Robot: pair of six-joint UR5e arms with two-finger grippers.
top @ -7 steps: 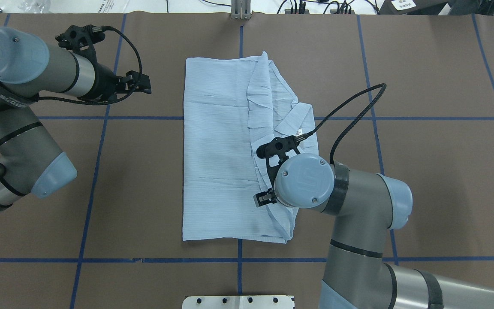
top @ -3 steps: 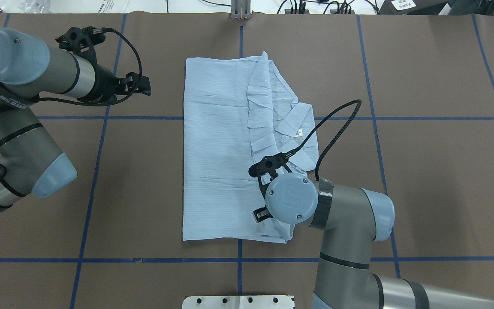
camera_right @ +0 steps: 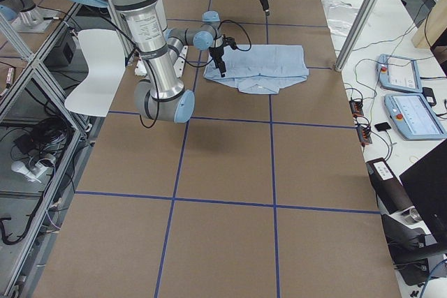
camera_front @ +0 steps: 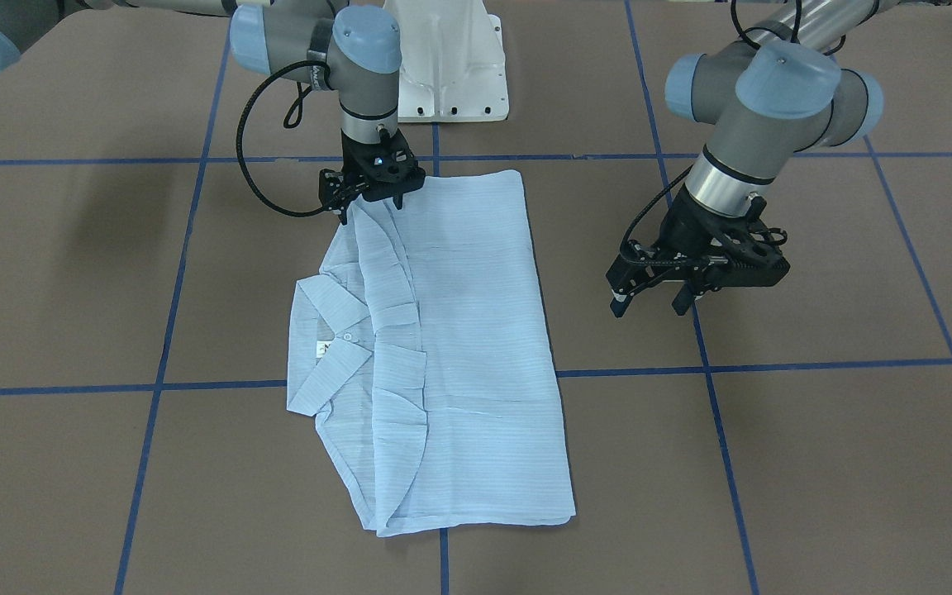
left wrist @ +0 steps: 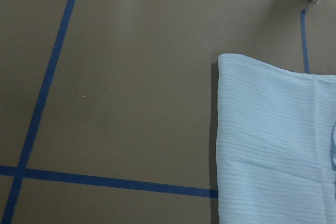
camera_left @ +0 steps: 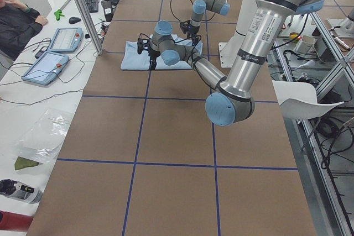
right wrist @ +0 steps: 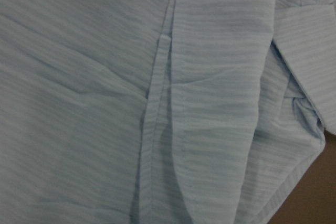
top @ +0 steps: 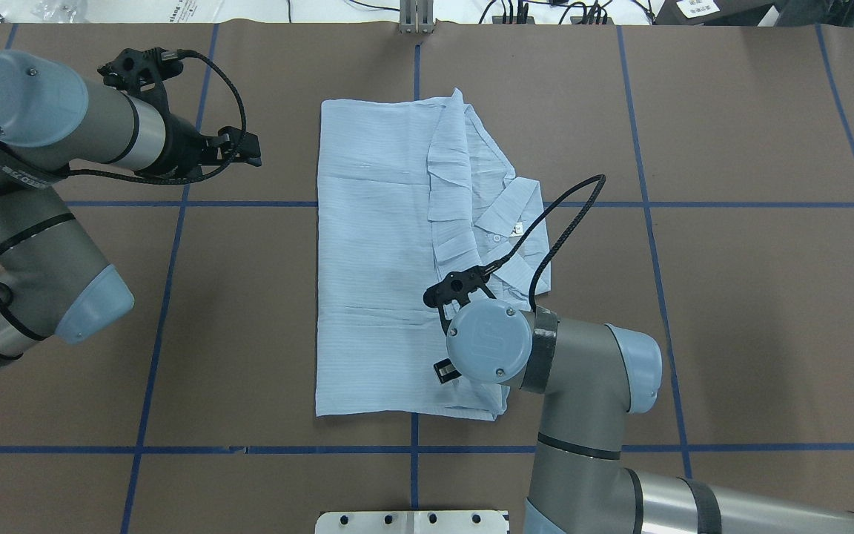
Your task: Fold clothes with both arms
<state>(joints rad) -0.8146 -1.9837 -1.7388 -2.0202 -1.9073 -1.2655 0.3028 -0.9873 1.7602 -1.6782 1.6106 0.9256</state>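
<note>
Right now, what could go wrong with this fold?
The right gripper is over stacked flaps of the shirt; it may pinch only some layers and undo the fold.
The left gripper hangs open over the table, off the cloth, so a one-sided lift could skew it.
The right arm's cable loops above the collar and might snag it.

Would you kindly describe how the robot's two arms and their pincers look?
The left arm and right arm are grey-silver tubes with light-blue joint caps. The left pincer and right pincer are black and two-fingered, and a black cable loops off each wrist.
</note>
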